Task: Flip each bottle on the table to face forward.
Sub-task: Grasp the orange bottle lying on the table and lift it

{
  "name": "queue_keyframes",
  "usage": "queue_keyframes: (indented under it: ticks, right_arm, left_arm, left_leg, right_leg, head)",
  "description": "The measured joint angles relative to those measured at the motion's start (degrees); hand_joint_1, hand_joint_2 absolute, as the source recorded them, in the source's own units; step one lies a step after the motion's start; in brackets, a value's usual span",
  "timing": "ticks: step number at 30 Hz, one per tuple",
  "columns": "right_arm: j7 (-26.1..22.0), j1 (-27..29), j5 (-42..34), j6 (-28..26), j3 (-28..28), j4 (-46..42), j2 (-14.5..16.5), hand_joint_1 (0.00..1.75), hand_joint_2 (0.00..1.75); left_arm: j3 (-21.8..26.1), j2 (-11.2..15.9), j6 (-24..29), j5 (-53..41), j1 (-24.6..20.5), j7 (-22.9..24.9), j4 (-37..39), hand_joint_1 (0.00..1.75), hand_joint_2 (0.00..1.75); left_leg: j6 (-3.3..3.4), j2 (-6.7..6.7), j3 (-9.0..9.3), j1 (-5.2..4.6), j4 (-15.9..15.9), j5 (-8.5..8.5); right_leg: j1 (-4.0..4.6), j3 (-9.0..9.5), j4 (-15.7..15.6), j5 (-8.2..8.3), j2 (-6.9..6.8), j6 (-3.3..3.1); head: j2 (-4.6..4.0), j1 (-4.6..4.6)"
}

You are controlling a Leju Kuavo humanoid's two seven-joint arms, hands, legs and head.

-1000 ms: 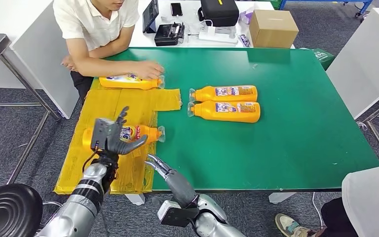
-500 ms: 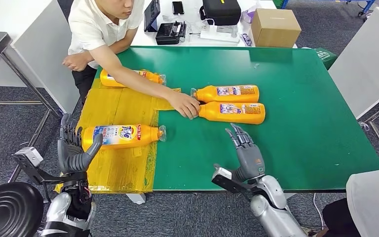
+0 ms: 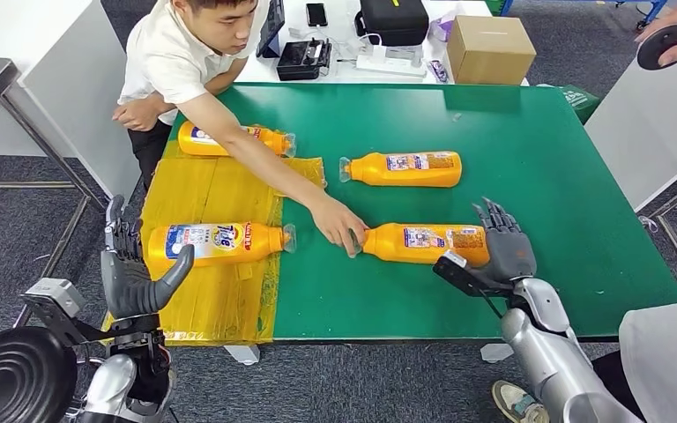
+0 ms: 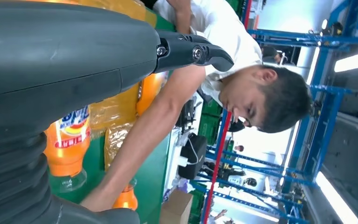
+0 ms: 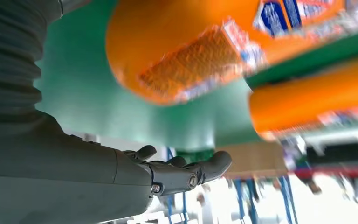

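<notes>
the right hand (image 3: 504,248) was positioned at the base of the near bottle (image 3: 423,243) on the green table (image 3: 546,159), apparently released; a person's hand (image 3: 339,225) was at its cap. the left hand (image 3: 132,273) was held unclenched, holding nothing, off the table's edge.

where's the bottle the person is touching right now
In the head view it lies on its side on the green table, near the front edge, between the person's hand at its cap and the right hand at its base: bottle.

4 orange bottles (image 3: 412,168) with blue-white labels lie on a green table (image 3: 546,176) and yellow sheet (image 3: 212,189).
</notes>
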Motion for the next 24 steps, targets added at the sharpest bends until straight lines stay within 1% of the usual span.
queue_keyframes:
  ticks: [4,8,16,18,21,22,24]
  right_arm:
    - [1.9,-3.5,1.4,3.2,-0.1,5.8,0.8,0.0,1.75]
    - [3.2,-5.6,2.0,5.1,-0.1,9.8,2.2,0.0,1.75]
    - [3.6,-7.7,2.2,5.5,-0.1,13.5,3.4,0.0,1.75]
    - [3.6,-8.1,2.1,6.8,-0.1,14.0,3.5,0.0,1.75]
    - [3.7,-8.8,1.5,10.5,-0.1,14.9,4.0,0.0,1.75]
    - [3.8,-9.2,1.3,11.7,-0.1,15.2,4.2,0.36,1.75]
    - [4.0,-9.9,1.2,13.8,-0.1,15.7,4.4,1.23,1.75]
  left_arm:
    - [-2.4,-0.1,0.4,-1.6,-0.4,-0.4,0.2,0.0,1.75]
    - [-4.5,-0.2,0.2,-2.3,-1.1,-0.4,0.8,0.0,1.75]
    - [-6.1,-0.3,0.2,-2.4,-1.6,-0.4,1.6,0.0,1.75]
    - [-6.2,-0.3,0.2,-2.4,-1.7,-0.4,1.8,0.0,1.75]
    - [-6.6,-0.3,0.0,-2.5,-2.1,-0.4,2.2,0.0,1.75]
    - [-6.9,-0.3,-0.1,-2.4,-2.3,-0.3,2.4,0.0,1.75]
    - [-7.4,-0.3,-0.5,-2.2,-2.6,-0.2,2.7,0.0,1.75]
  left_leg:
    - [0.0,-0.02,0.0,0.02,0.0,0.0]
    - [-0.01,0.0,0.0,0.05,0.0,0.01]
    - [0.0,0.05,0.0,0.03,0.0,0.0]
    - [0.0,0.05,0.0,0.03,0.0,0.01]
    - [0.0,0.12,0.06,0.04,0.0,0.01]
    - [-0.01,0.17,0.11,0.04,0.0,0.0]
    - [-0.01,0.3,0.2,0.05,0.0,0.0]
  right_leg:
    - [0.03,-0.01,0.0,0.0,0.0,0.0]
    - [0.05,-0.02,0.0,0.0,0.0,0.0]
    - [0.03,-0.04,0.0,0.0,0.01,0.0]
    - [0.03,-0.03,0.0,0.0,0.01,0.0]
    - [0.04,-0.01,0.0,0.01,0.03,0.0]
    - [0.04,0.01,0.0,0.01,0.06,-0.01]
    - [0.05,0.07,0.0,0.01,0.17,-0.01]
  head:
    - [0.0,-0.01]
    - [0.0,-0.01]
    - [0.0,0.0]
    - [0.0,-0.01]
    - [0.0,0.0]
    - [0.0,0.01]
    - [0.0,0.01]
